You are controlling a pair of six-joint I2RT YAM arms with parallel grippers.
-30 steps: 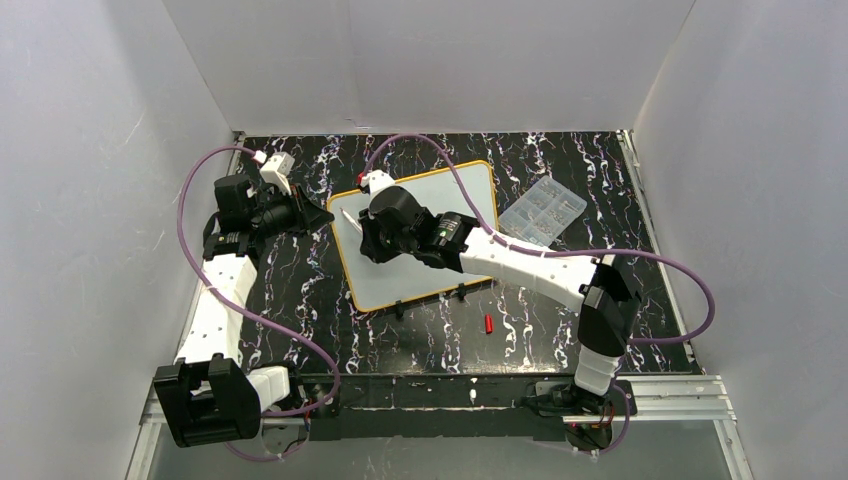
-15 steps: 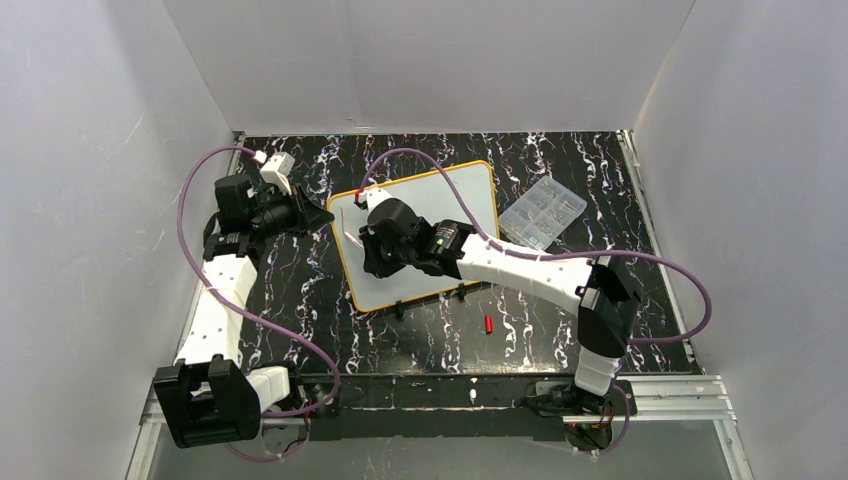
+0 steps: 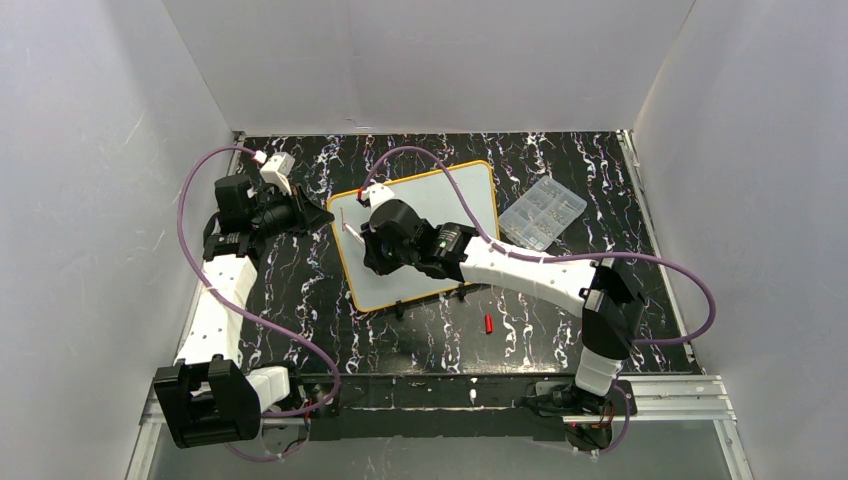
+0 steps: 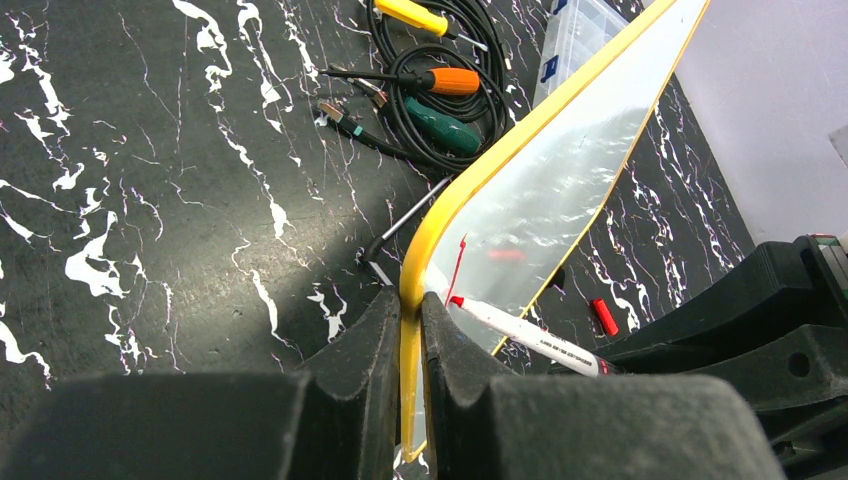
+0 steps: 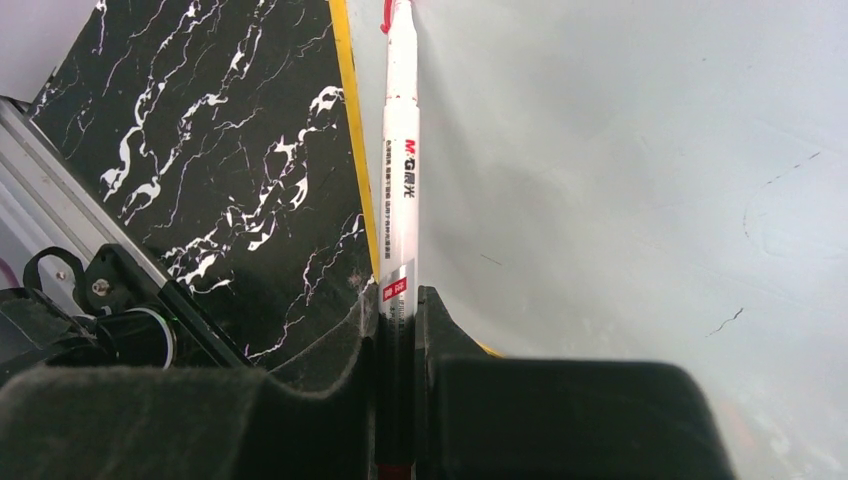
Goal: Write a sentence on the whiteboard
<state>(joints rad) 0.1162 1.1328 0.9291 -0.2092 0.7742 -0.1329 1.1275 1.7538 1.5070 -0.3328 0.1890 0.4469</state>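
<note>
Right tool (image 3: 366,238) slightly nearer, arm (image 3: 530,268) across whiteboard (image 3: 470,200)

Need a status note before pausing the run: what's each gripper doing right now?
Left gripper: jaws closed on the orange-yellow rim of the flat white whiteboard.
Right gripper: jaws closed on the white plastic marker with a red tip.

Plain white walls (image 3: 450,60) box in three sides of a black tabletop (image 3: 420,330) veined with white — evenly lit — with a metal rail (image 3: 680,392) along the near edge.
</note>
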